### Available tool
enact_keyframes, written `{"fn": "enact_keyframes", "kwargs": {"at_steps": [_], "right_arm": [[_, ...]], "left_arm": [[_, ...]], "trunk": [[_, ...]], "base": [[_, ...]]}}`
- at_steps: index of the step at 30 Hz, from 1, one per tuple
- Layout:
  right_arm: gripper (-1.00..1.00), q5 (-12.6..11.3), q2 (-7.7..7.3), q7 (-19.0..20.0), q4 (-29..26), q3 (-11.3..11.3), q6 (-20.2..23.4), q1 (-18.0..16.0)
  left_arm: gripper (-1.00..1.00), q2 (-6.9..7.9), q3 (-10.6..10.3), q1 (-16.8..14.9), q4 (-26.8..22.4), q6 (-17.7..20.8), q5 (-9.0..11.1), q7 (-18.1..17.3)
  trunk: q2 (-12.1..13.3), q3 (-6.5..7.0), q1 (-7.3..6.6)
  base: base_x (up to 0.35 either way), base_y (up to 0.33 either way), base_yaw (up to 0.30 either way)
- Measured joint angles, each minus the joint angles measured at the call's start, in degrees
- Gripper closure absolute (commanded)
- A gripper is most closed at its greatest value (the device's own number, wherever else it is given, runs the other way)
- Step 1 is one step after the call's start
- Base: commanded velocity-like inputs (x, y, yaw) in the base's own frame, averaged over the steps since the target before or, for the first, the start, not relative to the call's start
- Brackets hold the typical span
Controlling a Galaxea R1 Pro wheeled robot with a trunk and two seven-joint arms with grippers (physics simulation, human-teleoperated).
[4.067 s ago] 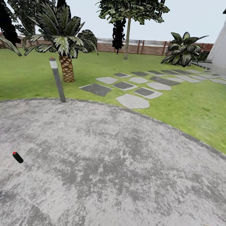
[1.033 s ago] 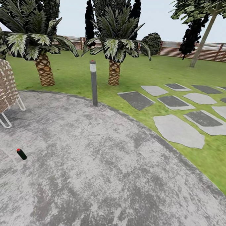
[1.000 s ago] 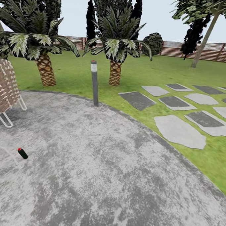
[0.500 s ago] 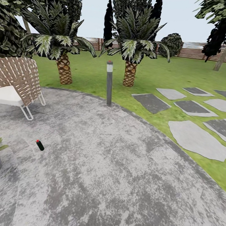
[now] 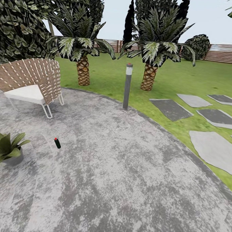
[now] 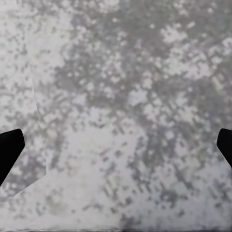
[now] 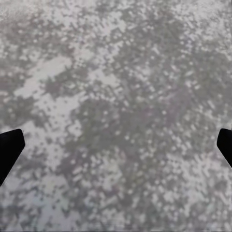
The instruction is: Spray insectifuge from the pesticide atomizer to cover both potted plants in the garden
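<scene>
A small slim dark bottle with a red tip, the pesticide atomizer [image 5: 57, 143], stands upright on the grey paved patio [image 5: 120, 170] at the left. One potted plant [image 5: 5, 149], a low rosette of broad green leaves in a small grey pot, stands at the left edge, a short way left of the atomizer. In the left wrist view my left gripper [image 6: 116, 145] is open over bare paving, its dark fingertips [image 6: 8, 152] at the picture's sides. My right gripper [image 7: 116, 145] is open too, over paving, holding nothing.
A woven tan chair [image 5: 32, 82] with a white seat stands at the patio's back left. A grey bollard lamp [image 5: 127, 86] rises at the patio's far rim. Two palms [image 5: 83, 49] and lawn lie behind it, stepping stones [image 5: 209, 144] to the right.
The camera has swung left, so the whole scene slid right. The chair has come fully into view and the potted plant now shows nearly whole. Nothing on the patio has moved.
</scene>
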Motion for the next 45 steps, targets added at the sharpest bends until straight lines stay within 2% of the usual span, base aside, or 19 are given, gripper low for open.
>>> {"fn": "enact_keyframes", "kwargs": {"at_steps": [14, 38, 45], "right_arm": [[-1.0, 0.0, 0.0, 0.0, 0.0, 0.0, 0.0, 0.0], [-1.0, 0.0, -0.01, 0.0, -0.03, 0.0, 0.0, 0.01], [-1.0, 0.0, 0.0, 0.0, 0.0, 0.0, 0.0, 0.0]], "left_arm": [[-1.0, 0.0, 0.06, 0.0, 0.0, 0.05, 0.0, 0.0], [-1.0, 0.0, 0.08, 0.0, 0.02, 0.06, 0.0, 0.0], [-1.0, 0.0, 0.08, 0.0, 0.0, 0.06, 0.0, 0.0]], "trunk": [[0.0, 0.0, 0.0], [0.0, 0.0, -0.01], [0.0, 0.0, -0.01]], "base": [[0.004, -0.009, 0.279], [0.09, -0.25, 0.279], [0.08, -0.113, 0.278]]}}
